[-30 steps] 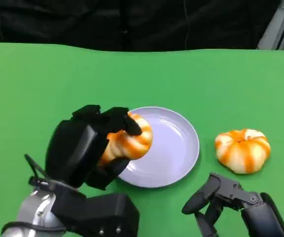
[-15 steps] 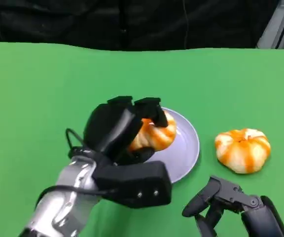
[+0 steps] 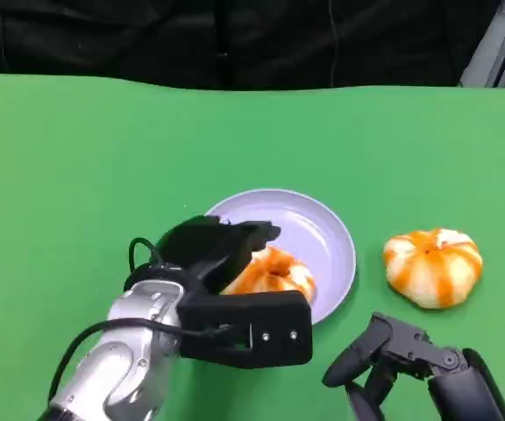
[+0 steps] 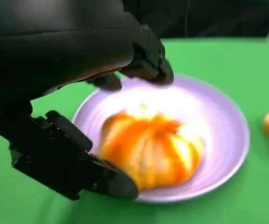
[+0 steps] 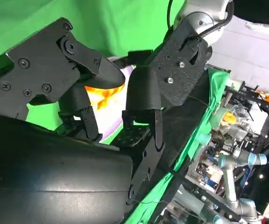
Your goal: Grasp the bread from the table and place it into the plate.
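An orange-and-white bread [image 3: 274, 272] lies on the near-left part of the lavender plate [image 3: 323, 230], directly under the robot's left hand [image 3: 213, 250] on a green table [image 3: 77, 158]. In the left wrist view the bread [image 4: 148, 149] sits on the plate [image 4: 228, 135] between the hand's black fingers [image 4: 146, 58], which arch above its top, and the thumb [image 4: 78, 170], which lies low beside its near side — the thumb's tip close against the bread's edge, the upper fingers apart from it with plate showing in between. The fingers are spread around the bread rather than clamped on it (whether any one of them touches the crust cannot be told from the blurred frame).

The left forearm reaches in from the near left, its silver wrist tilted up and the hand's back turned toward the camera, palm facing the plate.

A second bread [image 3: 432, 266] rests on the table to the right of the plate, just apart from its rim. The right hand [image 3: 384, 355] hangs near the table's near-right edge — fingers loosely curled downward and apart, holding nothing.
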Controlling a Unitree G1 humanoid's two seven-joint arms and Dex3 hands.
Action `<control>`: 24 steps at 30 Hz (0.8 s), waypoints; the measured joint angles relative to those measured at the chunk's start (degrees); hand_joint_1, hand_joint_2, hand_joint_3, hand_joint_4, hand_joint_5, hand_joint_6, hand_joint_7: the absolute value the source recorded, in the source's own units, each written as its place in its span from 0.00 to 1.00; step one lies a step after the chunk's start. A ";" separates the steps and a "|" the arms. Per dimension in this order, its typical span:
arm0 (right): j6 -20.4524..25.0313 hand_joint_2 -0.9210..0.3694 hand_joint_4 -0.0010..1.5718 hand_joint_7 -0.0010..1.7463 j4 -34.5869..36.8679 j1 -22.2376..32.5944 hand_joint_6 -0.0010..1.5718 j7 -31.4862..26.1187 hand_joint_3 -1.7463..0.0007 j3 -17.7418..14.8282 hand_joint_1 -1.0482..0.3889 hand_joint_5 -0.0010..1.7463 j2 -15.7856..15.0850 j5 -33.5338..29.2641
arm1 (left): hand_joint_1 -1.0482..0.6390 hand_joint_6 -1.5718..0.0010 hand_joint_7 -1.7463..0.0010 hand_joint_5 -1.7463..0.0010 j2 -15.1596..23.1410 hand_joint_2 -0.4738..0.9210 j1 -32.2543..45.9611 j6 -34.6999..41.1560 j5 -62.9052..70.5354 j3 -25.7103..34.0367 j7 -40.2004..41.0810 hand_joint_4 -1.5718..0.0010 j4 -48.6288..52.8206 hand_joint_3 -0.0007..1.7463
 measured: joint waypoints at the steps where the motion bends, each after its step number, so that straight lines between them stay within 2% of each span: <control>1: 0.00 0.36 0.53 0.69 0.01 -0.03 0.46 0.00 0.36 -0.03 0.61 0.92 -0.01 0.00 | 0.15 0.99 1.00 1.00 0.39 1.00 0.00 0.46 0.09 -0.09 -0.96 1.00 -0.32 0.25; 5: 0.00 0.36 0.54 0.69 0.01 -0.10 0.46 0.00 0.35 -0.02 0.62 0.94 0.02 0.00 | 0.15 0.99 1.00 1.00 2.11 1.00 0.05 1.37 0.19 -0.21 -3.29 1.00 -2.31 0.25; 11: 0.01 0.36 0.52 0.69 0.01 -0.18 0.46 -0.01 0.34 0.09 0.61 0.91 0.13 -0.10 | 0.16 0.98 0.99 1.00 5.75 1.00 1.64 0.69 -1.15 0.74 -5.85 0.99 -8.10 0.26; 17: 0.10 0.36 0.51 0.69 0.06 -0.32 0.46 0.02 0.34 0.30 0.61 0.90 0.17 -0.06 | 0.22 0.91 0.97 0.96 11.35 1.00 8.32 -4.99 -7.68 6.77 -6.49 0.93 -17.34 0.25; 20: 0.12 0.35 0.51 0.69 0.07 -0.40 0.45 0.07 0.35 0.25 0.61 0.90 0.14 -0.02 | 0.29 0.85 0.95 0.93 12.55 1.00 13.28 -8.46 -12.78 11.08 -5.41 0.86 -20.83 0.19; 24: 0.13 0.35 0.52 0.70 0.11 -0.65 0.45 0.09 0.35 0.12 0.61 0.90 0.12 0.09 | 0.39 0.72 0.92 0.84 11.30 1.00 19.94 -11.80 -19.73 16.33 -2.07 0.70 -24.30 0.13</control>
